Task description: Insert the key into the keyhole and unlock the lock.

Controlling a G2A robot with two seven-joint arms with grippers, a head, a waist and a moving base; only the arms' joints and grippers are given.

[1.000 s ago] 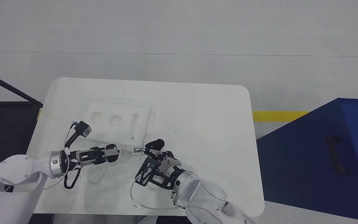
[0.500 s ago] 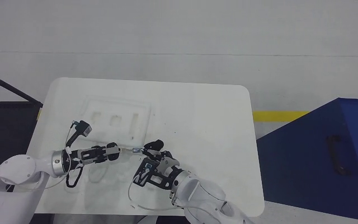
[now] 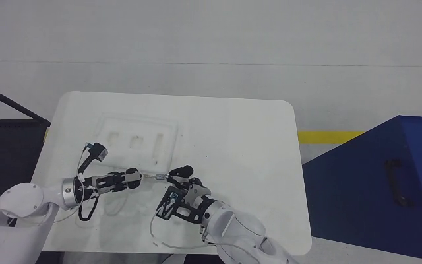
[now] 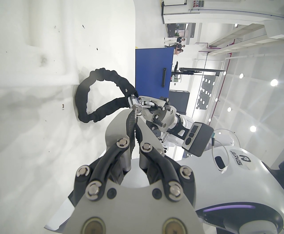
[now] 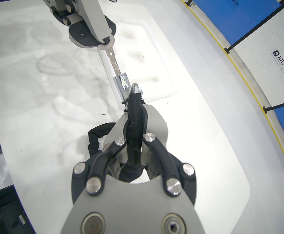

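With the left tool (image 4: 133,115) clamped on the key (image 5: 112,58), its tip at the keyhole (image 4: 138,108), and the right tool (image 5: 135,110) gripping the lock (image 5: 121,83) by its fabric sleeve (image 5: 133,126) above the counter (image 3: 250,132), turning torque may twist the sleeve or slip the key.

You're looking at a key (image 5: 112,58) of bare bright metal, glossy, with a dimpled blade. The lock (image 5: 121,83) has a polished chrome body, and its loop wears a black woven cloth sleeve (image 4: 104,74), matt and wrinkled. The left gripper (image 5: 107,41) has smooth grey fingers (image 5: 89,13) and a black rubbery pad (image 5: 85,36). The table (image 5: 55,73) is matt white and smudged. The tray (image 5: 165,68) looks like matt white foam.
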